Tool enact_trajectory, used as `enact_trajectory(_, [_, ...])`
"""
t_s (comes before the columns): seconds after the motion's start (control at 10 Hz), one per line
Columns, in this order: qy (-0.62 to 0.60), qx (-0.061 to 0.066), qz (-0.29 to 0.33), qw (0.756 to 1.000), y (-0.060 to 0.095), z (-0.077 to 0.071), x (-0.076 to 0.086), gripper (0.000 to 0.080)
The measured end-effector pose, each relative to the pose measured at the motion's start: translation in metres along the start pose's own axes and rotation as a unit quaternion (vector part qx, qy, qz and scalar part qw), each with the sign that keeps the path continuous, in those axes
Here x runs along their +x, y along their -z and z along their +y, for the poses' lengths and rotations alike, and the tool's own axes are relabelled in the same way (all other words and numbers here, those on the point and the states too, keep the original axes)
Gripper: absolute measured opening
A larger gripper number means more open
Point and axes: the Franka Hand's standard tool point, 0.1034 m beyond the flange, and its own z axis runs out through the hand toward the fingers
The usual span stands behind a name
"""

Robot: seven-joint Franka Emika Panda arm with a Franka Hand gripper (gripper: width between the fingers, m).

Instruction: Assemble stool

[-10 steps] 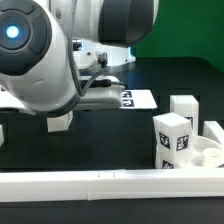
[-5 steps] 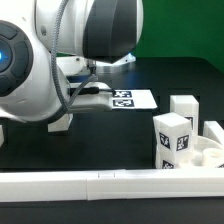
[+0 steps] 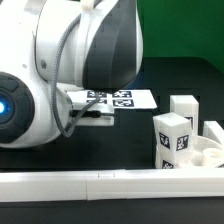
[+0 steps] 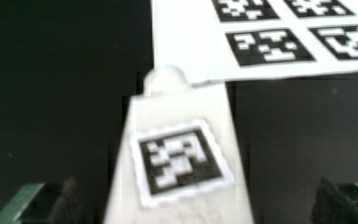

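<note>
The big white robot arm (image 3: 85, 70) fills most of the exterior view, and it has swung down and toward the camera since a second ago, now hiding its own gripper (image 4: 179, 205). In the wrist view, the dark fingers (image 4: 30, 200) stand wide apart on either side of a white chunky plastic block leg (image 4: 179, 140) lying on the black surface (image 3: 150, 150), not yet touching it. That leg lies with its far end pointing to 12 o'clock, against the flat white marker board (image 4: 274, 35). It looks light, stiff and rather smooth, so I would grip it across its long flat sides, near the middle. At 3 o'clock in the exterior view, the thick round white disc seat (image 3: 205, 152) and two upright tagged legs (image 3: 172, 140) sit unmoved behind the long white rail (image 3: 110, 184).
</note>
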Motion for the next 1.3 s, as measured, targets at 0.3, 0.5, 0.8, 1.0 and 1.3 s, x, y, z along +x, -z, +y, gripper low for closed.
enact_trajectory(0.3, [0.001, 0.000, 0.000, 1.000, 0.000, 0.000, 0.000, 0.0405])
enact_trajectory(0.5, [0.006, -0.003, 0.008, 1.000, 0.006, -0.001, -0.002, 0.0321])
enact_trajectory(0.8, [0.063, -0.019, 0.072, 0.995, 0.057, -0.018, -0.034, 0.0321])
enact_trajectory(1.0, [0.063, -0.022, 0.151, 0.986, 0.056, -0.014, -0.027, 0.0321])
enact_trajectory(1.3, [0.080, -0.034, 0.230, 0.969, 0.115, -0.043, -0.066, 0.0323])
